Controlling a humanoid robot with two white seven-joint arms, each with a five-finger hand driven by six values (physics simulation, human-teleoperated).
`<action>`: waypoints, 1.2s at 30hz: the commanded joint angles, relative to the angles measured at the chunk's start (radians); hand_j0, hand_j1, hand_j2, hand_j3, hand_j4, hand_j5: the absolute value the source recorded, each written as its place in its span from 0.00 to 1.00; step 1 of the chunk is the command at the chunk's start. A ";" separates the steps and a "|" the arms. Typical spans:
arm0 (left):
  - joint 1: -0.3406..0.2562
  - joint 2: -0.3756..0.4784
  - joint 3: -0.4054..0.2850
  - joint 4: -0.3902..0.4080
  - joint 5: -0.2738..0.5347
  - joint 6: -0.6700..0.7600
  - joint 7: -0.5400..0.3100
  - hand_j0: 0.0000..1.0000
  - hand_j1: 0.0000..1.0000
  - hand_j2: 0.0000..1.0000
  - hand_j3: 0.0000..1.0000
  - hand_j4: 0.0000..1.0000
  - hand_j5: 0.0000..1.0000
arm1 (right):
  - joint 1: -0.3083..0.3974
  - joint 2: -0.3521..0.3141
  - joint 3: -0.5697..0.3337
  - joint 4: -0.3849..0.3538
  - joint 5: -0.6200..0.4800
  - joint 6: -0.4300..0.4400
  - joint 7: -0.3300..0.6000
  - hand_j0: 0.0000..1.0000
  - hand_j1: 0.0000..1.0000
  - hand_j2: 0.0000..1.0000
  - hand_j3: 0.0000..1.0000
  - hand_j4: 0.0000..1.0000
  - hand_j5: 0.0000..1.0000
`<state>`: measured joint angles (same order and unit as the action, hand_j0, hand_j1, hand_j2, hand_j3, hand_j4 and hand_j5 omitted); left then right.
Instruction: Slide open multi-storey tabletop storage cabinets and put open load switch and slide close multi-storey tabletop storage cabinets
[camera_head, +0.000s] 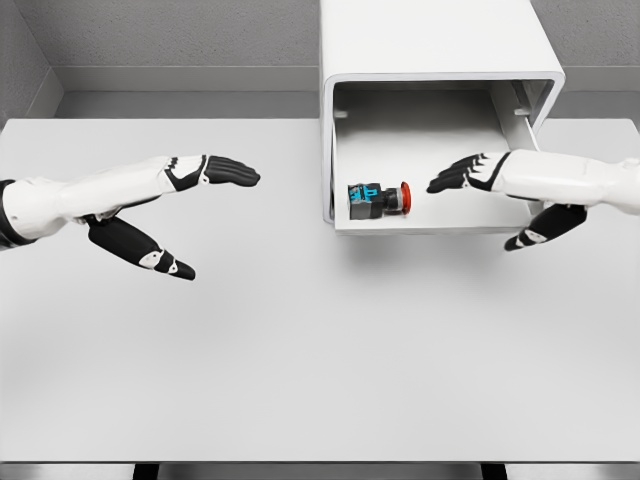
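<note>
A white tabletop storage cabinet (440, 40) stands at the back of the table, right of centre. Its drawer (430, 226) is slid out toward me. Inside the drawer lies the load switch (378, 198), a small grey and blue block with a red button facing right. My right hand (478, 190) hovers over the drawer's right part, just right of the switch, fingers extended and holding nothing. My left hand (200, 205) floats above the table at the left, far from the cabinet, fingers spread and holding nothing.
The white table (320, 350) stretches wide in front of the cabinet. Its front edge runs along the bottom of the view. A grey wall (180, 40) stands behind.
</note>
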<state>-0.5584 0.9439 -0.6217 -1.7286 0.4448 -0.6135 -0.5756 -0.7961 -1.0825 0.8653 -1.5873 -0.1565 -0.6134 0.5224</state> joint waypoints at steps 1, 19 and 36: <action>0.000 0.001 0.000 0.000 0.006 0.003 0.000 1.00 1.00 1.00 1.00 1.00 1.00 | 0.000 0.000 0.000 0.036 -0.002 0.003 0.001 1.00 1.00 1.00 1.00 1.00 1.00; 0.002 0.001 0.000 0.000 0.006 0.003 0.000 1.00 1.00 1.00 1.00 1.00 1.00 | -0.021 0.062 0.001 0.066 0.067 0.003 -0.002 1.00 1.00 1.00 1.00 1.00 1.00; -0.005 0.004 -0.019 0.000 -0.006 0.003 0.000 1.00 1.00 1.00 1.00 1.00 1.00 | -0.098 0.230 0.003 0.265 0.156 0.003 0.001 1.00 1.00 1.00 1.00 1.00 1.00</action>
<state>-0.5630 0.9448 -0.6428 -1.7279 0.4304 -0.6135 -0.5756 -0.8958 -0.8679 0.8703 -1.3432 -0.0066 -0.6133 0.5235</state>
